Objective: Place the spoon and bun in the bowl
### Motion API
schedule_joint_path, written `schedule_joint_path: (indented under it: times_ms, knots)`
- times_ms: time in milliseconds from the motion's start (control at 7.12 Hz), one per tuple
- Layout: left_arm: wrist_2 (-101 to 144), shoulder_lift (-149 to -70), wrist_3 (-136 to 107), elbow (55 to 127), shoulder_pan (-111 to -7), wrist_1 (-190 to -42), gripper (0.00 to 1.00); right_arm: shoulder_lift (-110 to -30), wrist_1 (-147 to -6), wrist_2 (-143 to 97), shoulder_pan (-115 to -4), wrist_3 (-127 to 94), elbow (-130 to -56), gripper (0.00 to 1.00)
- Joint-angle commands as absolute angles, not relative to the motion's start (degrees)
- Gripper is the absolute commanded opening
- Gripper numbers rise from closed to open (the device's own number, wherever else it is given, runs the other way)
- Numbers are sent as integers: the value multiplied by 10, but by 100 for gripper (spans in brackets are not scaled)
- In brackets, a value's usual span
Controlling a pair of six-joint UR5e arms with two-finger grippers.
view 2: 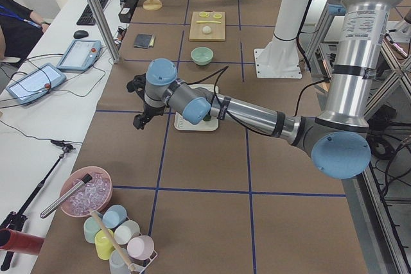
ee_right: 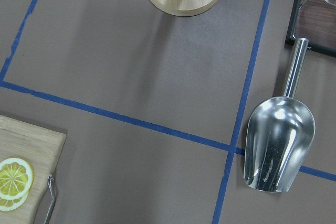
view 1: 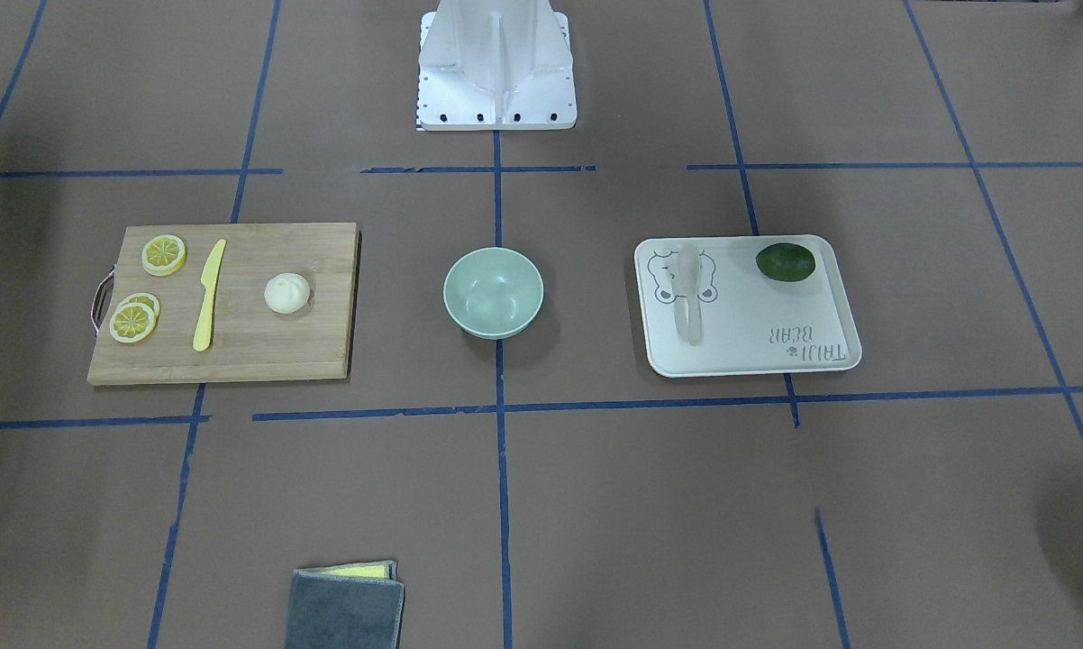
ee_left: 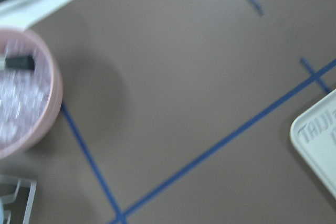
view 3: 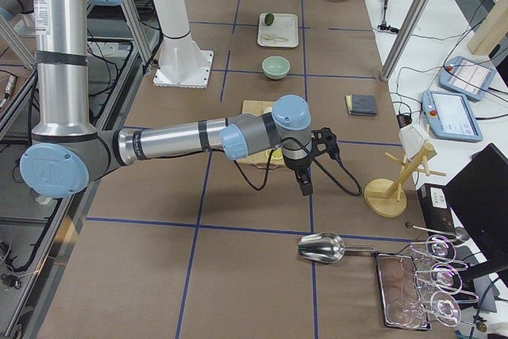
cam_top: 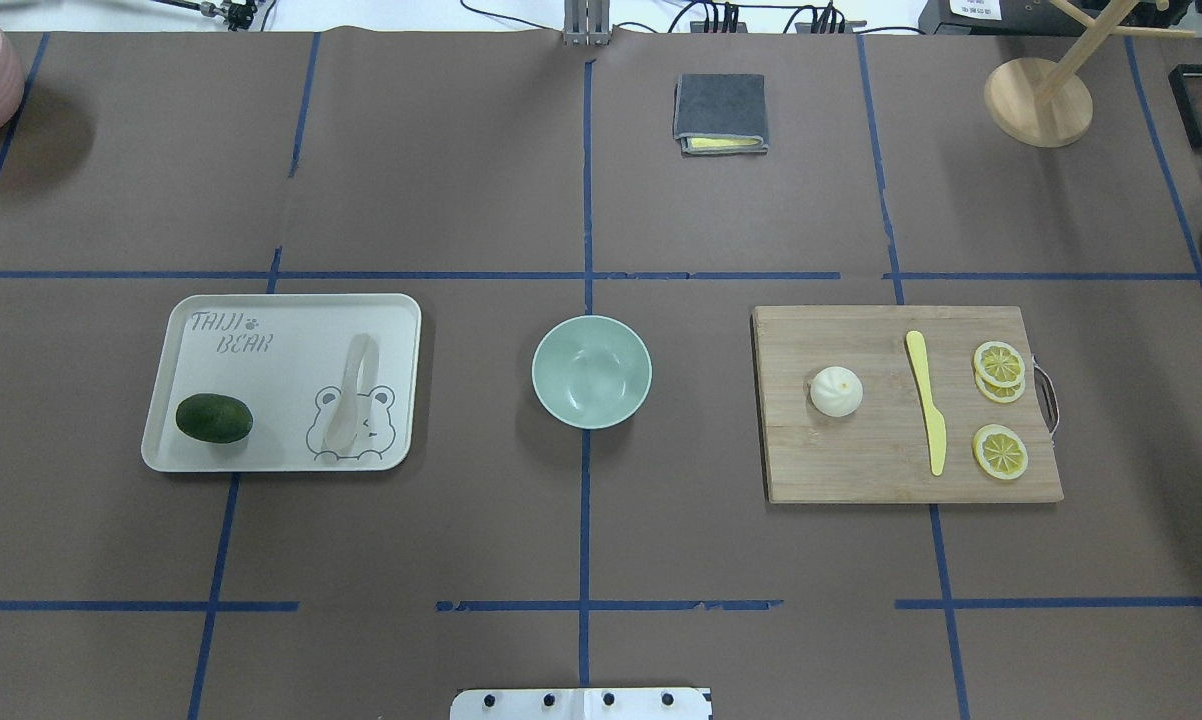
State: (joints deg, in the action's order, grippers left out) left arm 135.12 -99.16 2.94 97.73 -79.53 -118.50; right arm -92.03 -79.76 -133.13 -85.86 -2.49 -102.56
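Exterior left: the left arm's forearm reaches out high over the table, wrist bent so the left gripper points down just past the tray. Exterior right shows the right arm in a like pose, right gripper pointing down beyond the cutting board. Both grippers show in the side views only and the wrist cams catch no fingers (the left one is blurred), but both are open; spoon lies on the tray, bun on the board, bowl between them, apart from both.
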Motion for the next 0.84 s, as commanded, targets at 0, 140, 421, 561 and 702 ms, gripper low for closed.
schedule_joint_path:
  times_ms: [0, 140, 421, 561, 702]
  knots:
    - [1346, -1034, -193, 992, -712, -1226, 100, -925, -797, -1332, -859, -25, -1026, 100]
    - [1276, -1038, -215, 1019, -662, -1250, 100, -926, -797, -1334, -859, -25, -1024, 100]
    - [1219, -1036, -330, 1047, -562, -1224, 100, -928, -797, -1351, -859, -26, -1024, 100]
    - [1169, -1039, -434, 1047, -510, -1202, 100, -928, -797, -1351, -859, -25, -1022, 100]
    - [1088, -1041, -502, 1038, -445, -1198, 100, -928, -797, -1351, -859, -25, -1022, 100]
